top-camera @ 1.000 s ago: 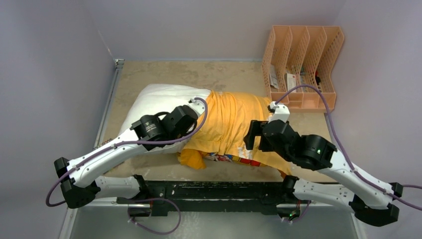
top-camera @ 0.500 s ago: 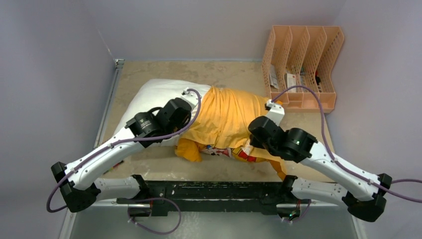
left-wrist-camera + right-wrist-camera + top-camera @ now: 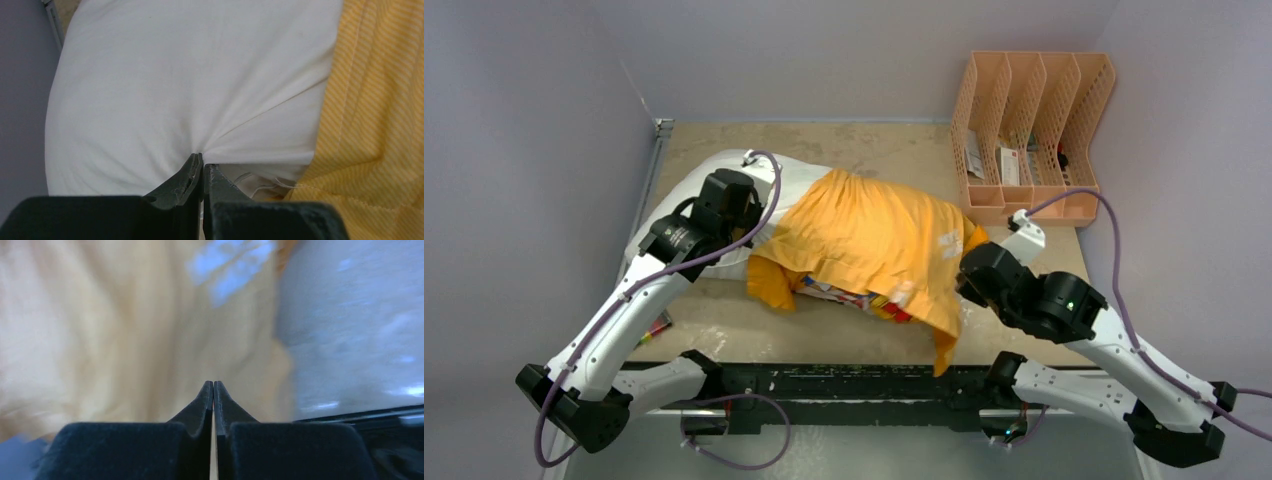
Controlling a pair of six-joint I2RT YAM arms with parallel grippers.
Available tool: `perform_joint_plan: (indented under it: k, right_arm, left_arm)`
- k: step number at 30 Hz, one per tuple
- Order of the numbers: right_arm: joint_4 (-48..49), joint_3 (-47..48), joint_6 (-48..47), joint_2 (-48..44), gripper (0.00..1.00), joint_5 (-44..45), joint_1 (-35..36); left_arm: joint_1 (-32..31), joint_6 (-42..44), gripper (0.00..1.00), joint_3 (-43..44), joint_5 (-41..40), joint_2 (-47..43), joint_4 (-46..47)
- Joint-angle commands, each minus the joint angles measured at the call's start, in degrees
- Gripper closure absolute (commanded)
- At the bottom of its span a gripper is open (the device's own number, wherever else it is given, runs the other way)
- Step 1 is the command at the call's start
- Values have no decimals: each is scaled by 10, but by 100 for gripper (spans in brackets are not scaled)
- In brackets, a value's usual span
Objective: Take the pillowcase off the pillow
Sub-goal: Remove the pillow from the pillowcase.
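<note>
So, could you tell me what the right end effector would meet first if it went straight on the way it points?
Most likely the pillowcase: the right end effector, shut, aims at its orange fabric, though blur hides how near that is.

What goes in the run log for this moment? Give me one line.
left fingers shut on pillow | right fingers shut on pillowcase | pillow partly uncovered

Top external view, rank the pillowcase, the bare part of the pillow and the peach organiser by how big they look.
Largest: pillowcase. Then peach organiser, then bare pillow; the left arm hides some pillow.
</note>
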Motion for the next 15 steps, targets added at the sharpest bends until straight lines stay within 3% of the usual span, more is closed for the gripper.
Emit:
perform_joint_plan:
  k: [1,3,5,6,8,9,12,15]
  right_arm:
    - [-185,-3,-10,-38,100,118,-18]
    - [-166,5,-25,-41,100,103,-17]
    - [-83,11,-131,-42,96,50,-17]
    - [-24,12,-217,-42,88,-1,-17]
    - [103,-2,-330,-49,60,-114,-17]
    - [157,-12,-364,-50,46,-174,-17]
    - [295,-66,-409,-40,17,-365,-16]
    - [361,-101,-443,-5,10,-409,15]
  left_arm:
    - [61,64,100,14,-146,-9,-13]
    - [61,61,100,26,-102,-6,-14]
    - [61,64,100,37,-33,-2,-21]
    - [61,63,100,39,-8,-2,-21]
    - [60,57,100,44,39,-1,-25]
    - [60,52,100,45,54,-2,-26]
    - [60,39,100,51,67,-2,-25]
    - [60,35,100,58,64,5,-28]
